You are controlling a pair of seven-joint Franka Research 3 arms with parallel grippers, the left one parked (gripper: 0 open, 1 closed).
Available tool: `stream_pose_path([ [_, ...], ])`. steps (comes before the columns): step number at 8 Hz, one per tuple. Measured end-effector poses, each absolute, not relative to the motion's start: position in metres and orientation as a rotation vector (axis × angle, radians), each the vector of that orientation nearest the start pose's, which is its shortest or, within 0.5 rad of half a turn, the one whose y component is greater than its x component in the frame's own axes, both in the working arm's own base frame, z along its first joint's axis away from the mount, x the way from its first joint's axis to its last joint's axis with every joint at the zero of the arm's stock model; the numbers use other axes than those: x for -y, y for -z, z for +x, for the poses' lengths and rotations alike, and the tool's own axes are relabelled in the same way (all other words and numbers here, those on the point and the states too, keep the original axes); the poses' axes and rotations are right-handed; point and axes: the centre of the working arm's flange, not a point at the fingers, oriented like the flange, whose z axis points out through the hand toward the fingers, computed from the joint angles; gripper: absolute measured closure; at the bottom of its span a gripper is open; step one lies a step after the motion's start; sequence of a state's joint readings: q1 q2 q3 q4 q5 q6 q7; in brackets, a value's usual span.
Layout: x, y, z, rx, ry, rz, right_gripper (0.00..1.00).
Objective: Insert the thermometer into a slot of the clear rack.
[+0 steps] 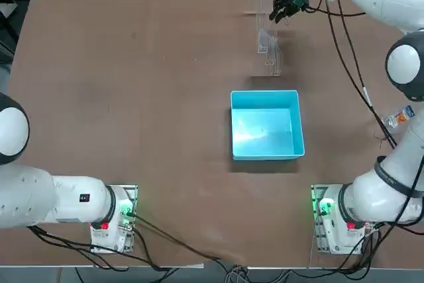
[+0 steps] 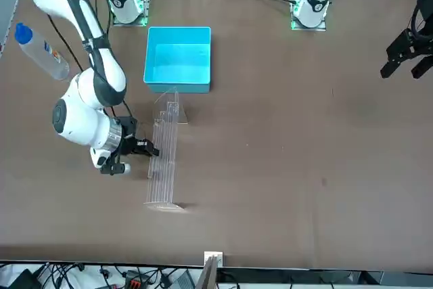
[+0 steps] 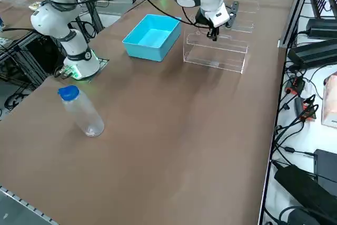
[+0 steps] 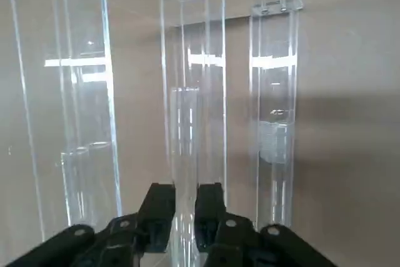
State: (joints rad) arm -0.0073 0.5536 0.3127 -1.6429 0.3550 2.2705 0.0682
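- Right wrist view: black fingers (image 4: 156, 217) of the right gripper (image 4: 185, 203) clenched on the thermometer (image 4: 185, 136), with clear sides between both pads.
- Same view: thermometer lined up over the middle column of the clear rack (image 4: 225, 110); not possible to tell if already inside the slot or only in front of it.
- Also there: another clear tube (image 4: 274, 145) with a whitish ridged part, in a neighbouring column of the rack.
- Front view: right gripper just beside the long side of the clear rack, reaching toward it at about the middle of its length.
- Top view: light-blue box (image 1: 266, 127) on the brown table (image 1: 165, 130), near one end of the rack.
- Same view: black cables (image 1: 351, 64) along the right arm (image 1: 397, 144).
- Right side view: see-through bottle (image 3: 85, 113) with blue cap (image 3: 68, 93), upright or tilted hard to say, well apart from the rack.
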Motion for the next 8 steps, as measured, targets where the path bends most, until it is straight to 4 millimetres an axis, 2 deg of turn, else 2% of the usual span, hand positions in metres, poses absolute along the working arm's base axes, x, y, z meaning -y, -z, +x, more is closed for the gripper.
stream_pose_path([
  [8, -0.204, -0.305, 0.668, -0.035, 0.01, -2.687, 0.78],
])
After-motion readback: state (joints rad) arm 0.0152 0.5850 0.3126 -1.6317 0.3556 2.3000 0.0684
